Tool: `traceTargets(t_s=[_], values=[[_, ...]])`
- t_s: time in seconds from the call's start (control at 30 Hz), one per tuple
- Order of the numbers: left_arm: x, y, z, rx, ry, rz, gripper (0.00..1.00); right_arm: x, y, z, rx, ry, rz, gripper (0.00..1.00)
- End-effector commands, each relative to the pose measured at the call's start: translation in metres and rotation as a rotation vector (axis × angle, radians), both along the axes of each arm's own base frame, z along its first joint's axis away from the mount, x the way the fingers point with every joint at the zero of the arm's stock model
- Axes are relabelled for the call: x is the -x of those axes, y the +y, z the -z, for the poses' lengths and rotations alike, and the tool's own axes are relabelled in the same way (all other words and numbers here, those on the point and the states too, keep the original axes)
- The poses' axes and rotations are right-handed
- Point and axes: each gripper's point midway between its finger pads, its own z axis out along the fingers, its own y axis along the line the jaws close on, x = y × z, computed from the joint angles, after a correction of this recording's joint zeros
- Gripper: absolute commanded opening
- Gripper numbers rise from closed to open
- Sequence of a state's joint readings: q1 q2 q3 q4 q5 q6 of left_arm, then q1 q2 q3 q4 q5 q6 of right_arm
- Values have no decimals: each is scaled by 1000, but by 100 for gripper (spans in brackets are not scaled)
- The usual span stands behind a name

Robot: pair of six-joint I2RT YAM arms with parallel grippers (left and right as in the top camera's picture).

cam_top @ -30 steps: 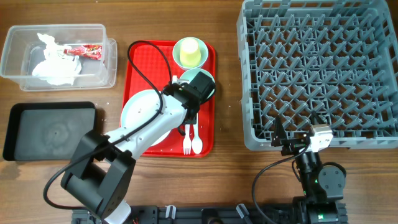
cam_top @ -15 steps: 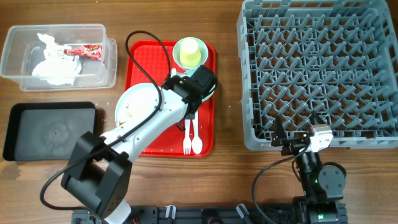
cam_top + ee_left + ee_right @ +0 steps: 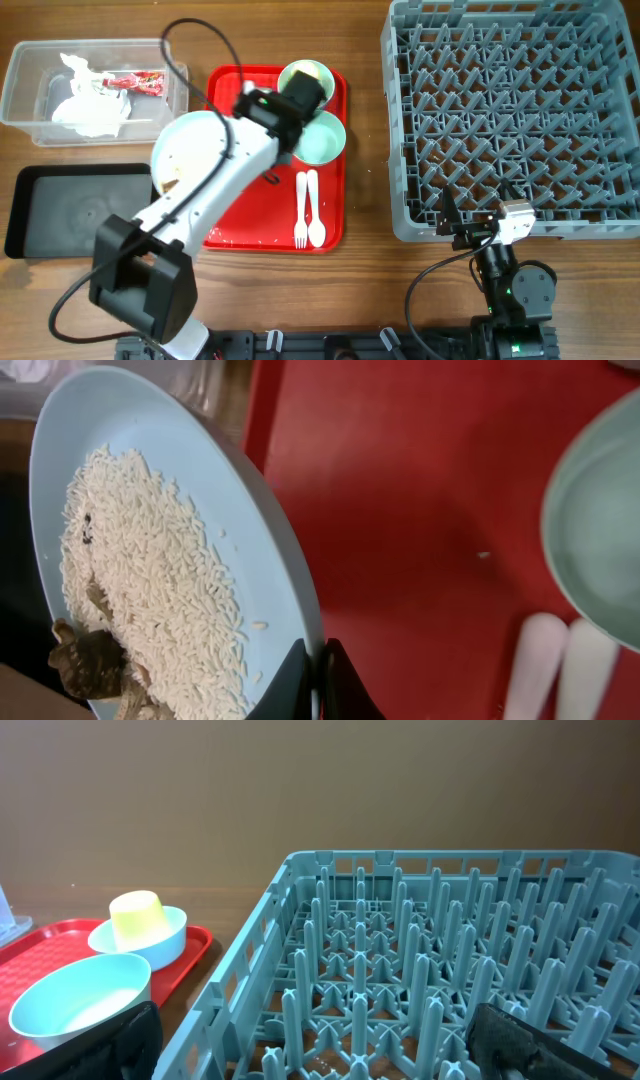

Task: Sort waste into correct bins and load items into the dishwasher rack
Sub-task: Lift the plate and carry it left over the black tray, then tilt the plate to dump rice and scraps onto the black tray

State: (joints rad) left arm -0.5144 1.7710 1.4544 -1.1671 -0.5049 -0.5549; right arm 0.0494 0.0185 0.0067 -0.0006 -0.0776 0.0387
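My left gripper (image 3: 318,680) is shut on the rim of the pale blue plate (image 3: 215,510), which is tilted, with its low edge towards the black tray. White rice (image 3: 150,580) and brown lumps (image 3: 90,665) lie on the plate. Overhead, the plate (image 3: 190,150) hangs over the red tray's left edge, held by the left gripper (image 3: 243,135). The clear tub (image 3: 95,85) holds the napkin (image 3: 85,105) and wrapper (image 3: 135,82). The black tray (image 3: 80,210) lies below the tub. My right gripper (image 3: 470,225) stands open at the front edge of the rack (image 3: 515,115), holding nothing.
On the red tray (image 3: 270,225) are a pale blue bowl (image 3: 325,138), a yellow-green cup (image 3: 137,912) inside a small bowl (image 3: 140,935), and a white fork (image 3: 300,210) beside a spoon (image 3: 315,212). The left arm's cable arcs over the tub.
The left gripper has lifted the plate off the red tray and carried it left and back, tilting it. The pale blue bowl is now uncovered. The right arm has not moved.
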Motion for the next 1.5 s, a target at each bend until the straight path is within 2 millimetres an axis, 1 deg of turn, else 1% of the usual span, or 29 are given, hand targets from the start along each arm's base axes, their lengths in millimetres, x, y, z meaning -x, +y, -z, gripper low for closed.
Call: traceTargets(t_s=[0.0,0.1,0.17,0.33,0.4,0.47,0.5,0.6,0.67,0.77,0.83,0.93,1.07,1.13,1.3,1.4,1.47], values=[[-14,42,-23,-10,-81,-119,4,0,-3,-1,12,-7,13,100],[-20,71,-26,12,-100,-207,4,0,-3,-1,12,-8,13,100],[-25,89,-24,53,-108,-270,4,0,-3,-1,12,-7,13,100],[-38,127,-17,223,-136,-419,4,0,-3,-1,12,-8,13,100],[-40,141,-16,283,-147,-468,4,0,-3,-1,12,-8,13,100],[-38,159,-16,333,-153,-525,4,0,-3,-1,12,-8,13,100],[-36,172,-17,347,-162,-561,4,0,-3,-1,12,-7,13,100],[-30,193,-23,386,-188,-622,4,0,-3,-1,12,-7,13,100],[-26,203,-30,455,-212,-658,4,0,-3,-1,12,-7,13,100],[-24,210,-40,574,-245,-678,4,0,-3,-1,12,-7,13,100],[-25,221,-47,645,-285,-700,4,0,-3,-1,12,-7,13,100],[-27,232,-54,766,-325,-671,4,0,-3,-1,12,-8,13,100],[-23,245,-62,889,-365,-695,4,0,-3,-1,12,-8,13,100],[-21,249,-69,959,-385,-673,4,0,-3,-1,12,-7,13,100],[-6,259,-85,1137,-429,-655,4,0,-3,-1,12,-8,13,100],[5,274,-92,1197,-474,-679,4,0,-3,-1,12,-7,13,100],[14,281,-97,1250,-497,-698,4,0,-3,-1,12,-8,13,100]])
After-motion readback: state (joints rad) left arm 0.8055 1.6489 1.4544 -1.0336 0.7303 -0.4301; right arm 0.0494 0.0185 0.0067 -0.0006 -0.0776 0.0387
